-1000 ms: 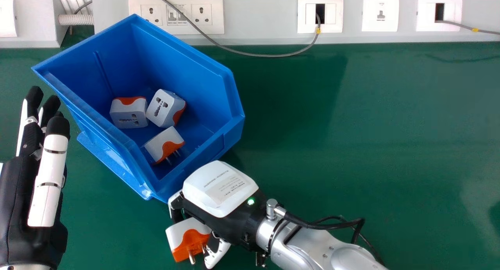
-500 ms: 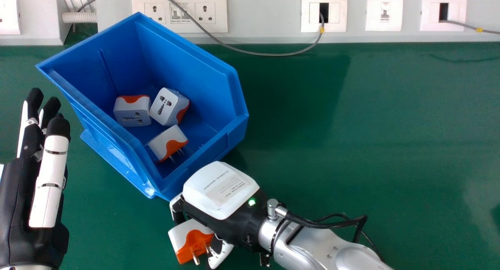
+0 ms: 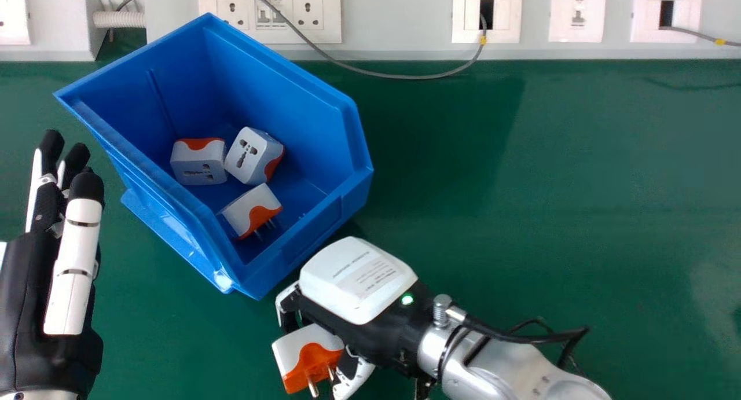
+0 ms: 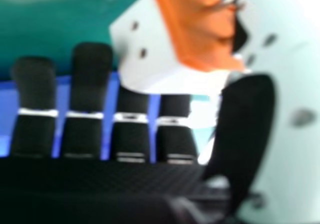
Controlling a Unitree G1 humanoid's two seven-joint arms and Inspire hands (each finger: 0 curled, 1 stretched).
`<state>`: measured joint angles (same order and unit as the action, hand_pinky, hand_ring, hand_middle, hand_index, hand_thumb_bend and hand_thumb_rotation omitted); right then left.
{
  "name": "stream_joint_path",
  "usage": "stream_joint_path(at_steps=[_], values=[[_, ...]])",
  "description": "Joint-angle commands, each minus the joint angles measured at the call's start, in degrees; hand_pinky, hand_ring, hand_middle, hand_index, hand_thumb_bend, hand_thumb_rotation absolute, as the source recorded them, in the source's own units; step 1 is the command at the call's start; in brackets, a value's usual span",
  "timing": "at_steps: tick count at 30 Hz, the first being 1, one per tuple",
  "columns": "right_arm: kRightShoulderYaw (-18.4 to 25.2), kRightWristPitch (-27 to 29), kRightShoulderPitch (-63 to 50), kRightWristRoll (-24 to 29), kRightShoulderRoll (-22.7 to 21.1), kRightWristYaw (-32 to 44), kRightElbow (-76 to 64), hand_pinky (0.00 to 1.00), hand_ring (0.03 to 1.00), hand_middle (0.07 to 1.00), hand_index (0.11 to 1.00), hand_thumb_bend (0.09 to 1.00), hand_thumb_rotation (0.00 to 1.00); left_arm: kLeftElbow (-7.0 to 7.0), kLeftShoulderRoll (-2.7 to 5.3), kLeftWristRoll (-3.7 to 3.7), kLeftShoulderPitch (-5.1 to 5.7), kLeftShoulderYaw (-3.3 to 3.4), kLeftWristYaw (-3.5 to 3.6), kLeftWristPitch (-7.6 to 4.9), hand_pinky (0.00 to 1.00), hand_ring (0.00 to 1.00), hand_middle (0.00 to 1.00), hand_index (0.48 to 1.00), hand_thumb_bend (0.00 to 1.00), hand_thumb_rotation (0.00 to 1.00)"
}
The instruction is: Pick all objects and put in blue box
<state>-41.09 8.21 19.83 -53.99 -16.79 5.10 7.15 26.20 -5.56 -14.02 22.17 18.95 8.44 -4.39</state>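
Note:
My right hand (image 3: 362,284) is just off the near right side of the blue box (image 3: 301,243), curled round a white and orange adapter (image 3: 307,353) whose pins point toward the view's bottom edge. In the right hand view, the adapter (image 4: 155,49) sits between the fingers and thumb of my right hand (image 4: 247,134). Three more adapters lie inside the box: one at left (image 3: 198,162), one beside it (image 3: 253,156) and one nearer (image 3: 252,210). At the left edge my left hand (image 3: 49,272) rests with straight fingers, holding nothing.
A green table (image 3: 521,186) spreads around the box. Behind it runs a wall panel with sockets (image 3: 310,15), and a grey cable (image 3: 399,76) hangs down behind the box.
The right hand, holding the adapter, has moved rightward, away from the box's near corner. The box and wall have shifted slightly right and up in view. The left hand has stayed nearly still.

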Motion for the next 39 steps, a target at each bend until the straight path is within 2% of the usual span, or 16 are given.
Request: stream_joint_path(at_steps=[1, 6, 10, 15, 18, 25, 29, 34, 39], values=[[1.5, 0.6, -0.6, 1.0, -0.2, 0.4, -3.7, 0.27, 0.358, 0.494, 0.53, 0.509, 0.0, 1.83, -0.69, -0.89, -0.24, 0.61, -0.03, -0.22, 1.0, 1.0, 0.99, 1.0, 0.47, 0.82], [3.4, 0.8, -2.5, 0.5, -1.9, 1.0, -8.5, 0.28, 0.375, 0.501, 0.531, 0.509, 0.0, 2.28, -0.89, -1.11, -0.03, 0.65, 0.11, 0.06, 1.0, 1.0, 0.99, 1.0, 0.47, 0.82], [5.9, 1.6, -4.2, 0.6, -4.3, 1.5, -13.1, 0.29, 0.387, 0.504, 0.528, 0.507, 0.0, 1.97, -1.05, -1.19, 0.0, 0.77, 0.31, -0.12, 1.0, 1.0, 0.99, 1.0, 0.47, 0.82], [8.8, 1.6, -5.1, 0.7, -6.2, 3.8, -18.2, 0.31, 0.403, 0.517, 0.536, 0.499, 0.0, 1.19, -0.93, -0.59, -0.23, 0.45, 0.35, -0.81, 1.0, 1.0, 0.99, 1.0, 0.47, 0.82], [11.3, -0.1, -6.4, 3.0, -5.8, 6.9, -22.4, 0.32, 0.408, 0.517, 0.538, 0.496, 0.0, 1.24, -0.82, -0.31, -0.17, 0.26, 0.29, -0.95, 1.0, 1.0, 0.99, 1.0, 0.47, 0.82], [17.5, -2.5, -7.0, 9.4, -5.1, 12.8, -30.9, 0.32, 0.421, 0.515, 0.533, 0.495, 0.0, 1.52, -0.77, -0.35, 0.28, 0.28, 0.3, -1.13, 1.0, 1.0, 0.99, 1.0, 0.46, 0.82], [20.0, -3.5, -4.1, 10.5, -4.2, 14.5, -33.3, 0.33, 0.426, 0.518, 0.522, 0.495, 0.0, 1.48, -0.52, 0.14, 0.29, -0.12, 0.04, -1.16, 1.0, 1.0, 0.99, 1.0, 0.46, 0.82], [20.2, -3.7, 0.6, 8.6, -1.2, 12.2, -30.7, 0.33, 0.429, 0.52, 0.52, 0.494, 0.0, 1.31, -0.58, 0.26, 0.02, -0.22, -0.06, -0.84, 1.0, 1.0, 0.99, 1.0, 0.46, 0.82], [19.0, -1.7, 5.8, 7.9, 2.1, 7.6, -23.8, 0.33, 0.432, 0.521, 0.52, 0.494, 0.0, 1.64, -0.89, -0.17, 0.21, 0.19, 0.19, -0.87, 1.0, 1.0, 0.99, 1.0, 0.46, 0.82]])
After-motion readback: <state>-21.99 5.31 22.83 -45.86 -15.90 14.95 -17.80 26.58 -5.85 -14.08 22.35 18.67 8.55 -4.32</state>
